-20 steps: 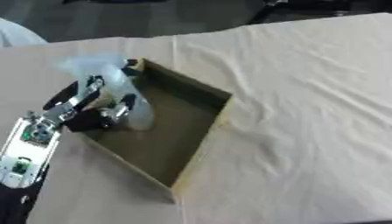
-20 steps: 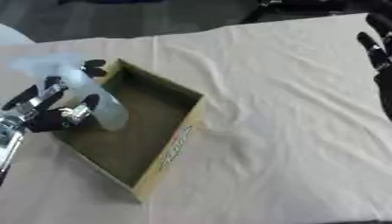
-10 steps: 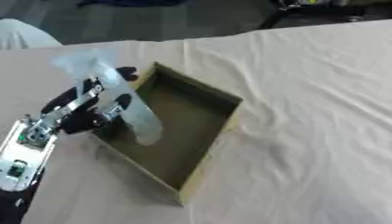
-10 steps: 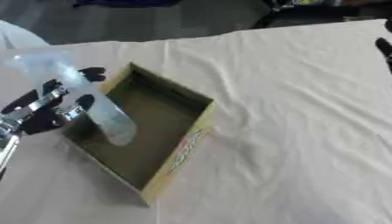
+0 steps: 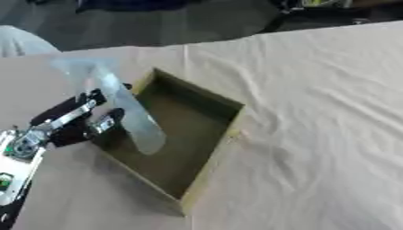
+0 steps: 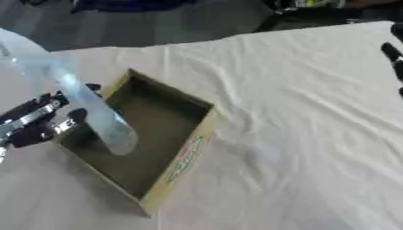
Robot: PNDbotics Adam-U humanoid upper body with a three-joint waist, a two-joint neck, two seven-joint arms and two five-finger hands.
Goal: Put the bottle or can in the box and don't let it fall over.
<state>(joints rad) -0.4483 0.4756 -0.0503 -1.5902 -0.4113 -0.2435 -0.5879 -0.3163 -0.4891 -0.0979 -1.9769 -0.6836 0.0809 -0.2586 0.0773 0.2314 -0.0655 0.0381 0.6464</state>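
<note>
A cream cloth (image 5: 315, 90), creased in long soft folds, is covering the table, and beyond its far edge a dark floor is showing. An open, shallow cardboard box (image 5: 212, 152) is sitting askew on the cloth with one corner pointing toward the far edge. Its inside is bare and olive-brown. Along the box's outer right wall, in the right eye view, a strip of red and green printing (image 6: 186, 157) is running lengthwise, but the letters are too blurred to read.

A clear plastic bottle (image 5: 130, 117) is leaning steeply over the box's left wall, its rounded lower end hanging inside the box near the left side and its upper part tilting away up and to the left of the box. It is smeared with motion, and no label on it can be read. Whether its lower end is touching the box floor cannot be told.

The left hand (image 5: 75, 123) is reaching in just left of the box, its dark fingers spread open beside the middle of the bottle at the box's left rim. The right hand (image 6: 393, 58) is showing only as dark fingertips at the right edge of the right eye view, far to the right of the box; whether it is spread or curled cannot be told.

To the right of the box and in front of it, wide stretches of cloth are lying bare. The box's interior right of the bottle is unoccupied.
</note>
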